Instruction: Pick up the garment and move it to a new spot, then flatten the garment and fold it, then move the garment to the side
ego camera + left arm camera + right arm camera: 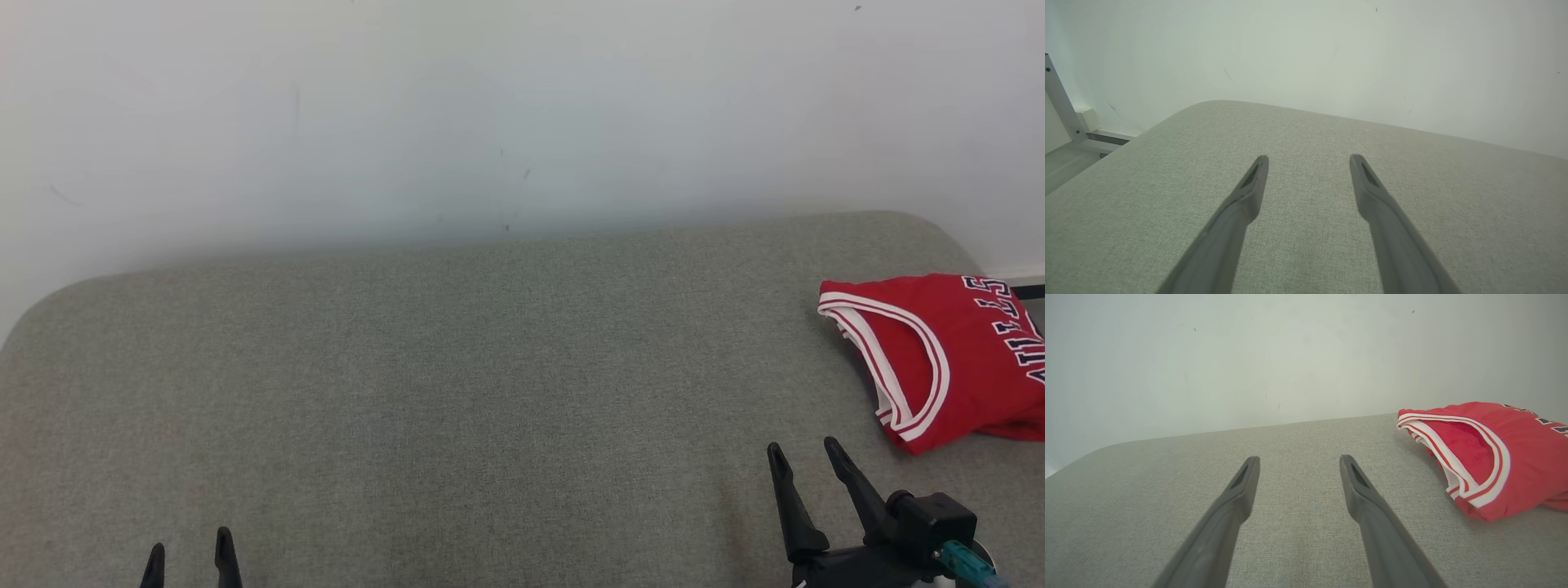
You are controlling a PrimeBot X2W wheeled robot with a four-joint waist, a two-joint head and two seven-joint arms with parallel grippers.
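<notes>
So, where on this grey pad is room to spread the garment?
The grey fabric pad is bare from its left edge across to the open right gripper. The red jersey with white trim crowds the far right edge.

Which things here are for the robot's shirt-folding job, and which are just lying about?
For the job:
red shirt, lying at the cushion's right end
grey cushion under it
left gripper and right gripper, both open and empty

Just there:
white wall behind the cushion
metal bar off to the cushion's side
</notes>
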